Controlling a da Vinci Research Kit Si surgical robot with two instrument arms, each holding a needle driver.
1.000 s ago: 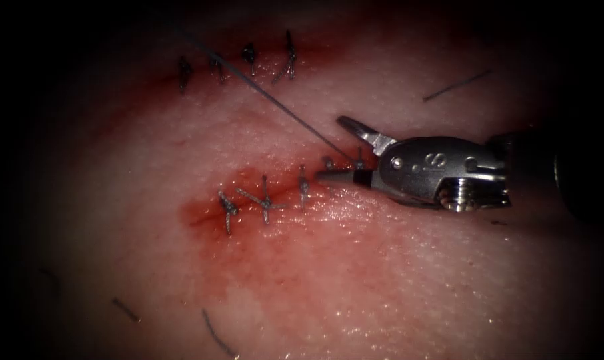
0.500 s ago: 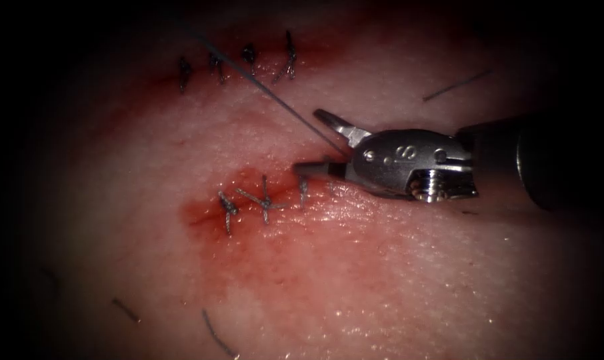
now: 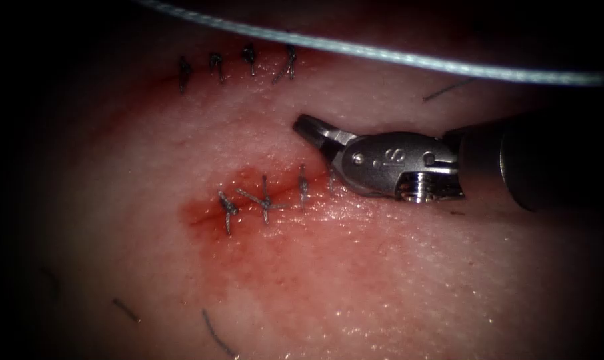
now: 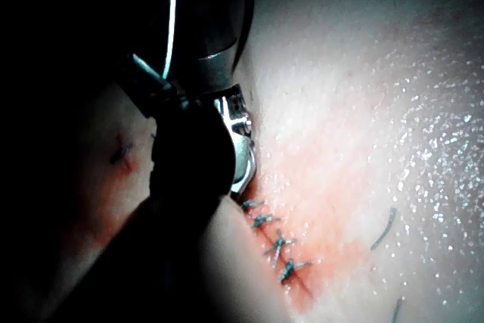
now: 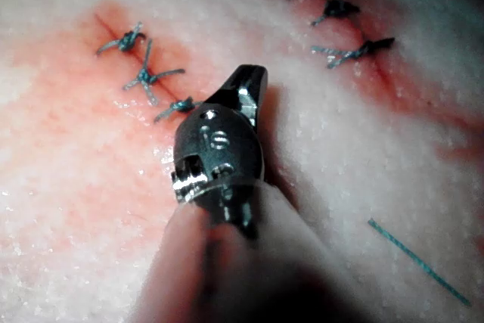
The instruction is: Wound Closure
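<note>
Thread (image 3: 382, 57) above right tool (image 3: 315, 133) — apart

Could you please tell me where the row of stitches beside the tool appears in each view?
Endoscope view: stitch row, centre-left, just left of the right tool.
Left wrist view: it runs away from that tool.
Right wrist view: it ends beside the tool.
Shared landmark: the right tool.

Off-task stuff we can spot: a second row of four dark stitches (image 3: 250, 57) up near the tissue's (image 3: 395, 293) far edge, sitting in a smear of red fluid (image 3: 249, 253). One loose thread scrap (image 3: 457, 85) lies toward the far right, and two more scraps (image 3: 217, 337) sit by the near-left edge.
</note>
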